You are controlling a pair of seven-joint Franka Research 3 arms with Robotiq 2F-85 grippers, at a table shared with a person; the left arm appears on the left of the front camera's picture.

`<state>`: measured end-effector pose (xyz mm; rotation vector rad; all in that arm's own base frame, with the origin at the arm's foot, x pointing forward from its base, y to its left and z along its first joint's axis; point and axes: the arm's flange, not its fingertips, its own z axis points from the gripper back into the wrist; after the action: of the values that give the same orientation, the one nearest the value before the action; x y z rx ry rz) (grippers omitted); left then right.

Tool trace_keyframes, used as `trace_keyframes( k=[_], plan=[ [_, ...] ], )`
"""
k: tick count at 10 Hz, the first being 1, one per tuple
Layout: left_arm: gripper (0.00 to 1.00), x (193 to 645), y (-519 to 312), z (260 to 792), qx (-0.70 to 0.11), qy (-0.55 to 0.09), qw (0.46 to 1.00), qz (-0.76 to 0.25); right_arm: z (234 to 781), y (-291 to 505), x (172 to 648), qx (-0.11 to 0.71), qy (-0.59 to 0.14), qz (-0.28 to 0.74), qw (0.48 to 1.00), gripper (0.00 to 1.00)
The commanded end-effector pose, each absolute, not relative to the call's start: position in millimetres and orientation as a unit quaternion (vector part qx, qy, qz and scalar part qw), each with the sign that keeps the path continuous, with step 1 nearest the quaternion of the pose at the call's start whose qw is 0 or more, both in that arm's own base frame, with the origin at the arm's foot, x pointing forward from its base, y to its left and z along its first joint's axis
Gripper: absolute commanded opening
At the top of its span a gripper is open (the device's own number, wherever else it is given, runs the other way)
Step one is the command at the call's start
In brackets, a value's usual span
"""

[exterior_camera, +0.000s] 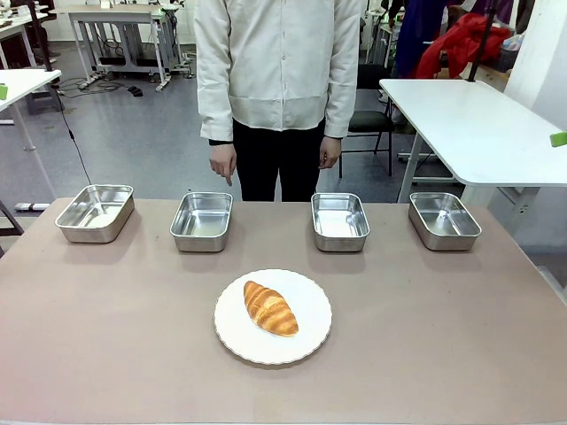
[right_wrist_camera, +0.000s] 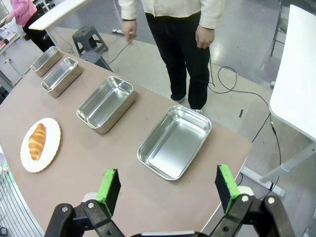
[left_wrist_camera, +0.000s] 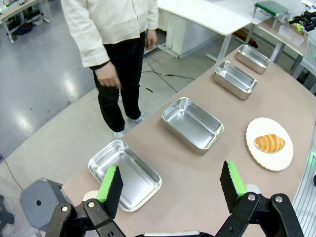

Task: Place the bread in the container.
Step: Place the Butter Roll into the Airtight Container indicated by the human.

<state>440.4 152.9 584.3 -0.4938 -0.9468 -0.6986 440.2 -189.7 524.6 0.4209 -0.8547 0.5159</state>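
Tabletop [exterior_camera: 106, 336] is being overlooked by left gripper [left_wrist_camera: 171, 180] and right gripper [right_wrist_camera: 167, 183], both being held wide open and empty, while bread [exterior_camera: 270, 308] is being left on the white plate [exterior_camera: 306, 338], steel trays [exterior_camera: 200, 241] beyond the plate, and is being judged light, soft, flaky, best pinched gently across its thick middle.

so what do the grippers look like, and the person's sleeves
The left gripper and right gripper look alike: black linkage fingers with silver pivot bolts, and bright green on the outer sides of the fingertips. The person's sleeves are long, loose and cream, with a dark cuff showing beneath.
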Motion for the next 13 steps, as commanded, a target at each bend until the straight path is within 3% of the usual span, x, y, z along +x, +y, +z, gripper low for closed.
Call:
trace_keyframes(
  k=[1,13],
  plan=[
    [1.00,440.5,152.8,585.8,-0.235,-0.446,0.799,-0.328,524.3,-189.5,442.2,0.205,-0.414,0.245,0.853,1.00],
    [1.00,440.5,152.8,585.8,-0.235,-0.446,0.799,-0.328,524.3,-189.5,442.2,0.205,-0.414,0.245,0.853,1.00]
  ],
)
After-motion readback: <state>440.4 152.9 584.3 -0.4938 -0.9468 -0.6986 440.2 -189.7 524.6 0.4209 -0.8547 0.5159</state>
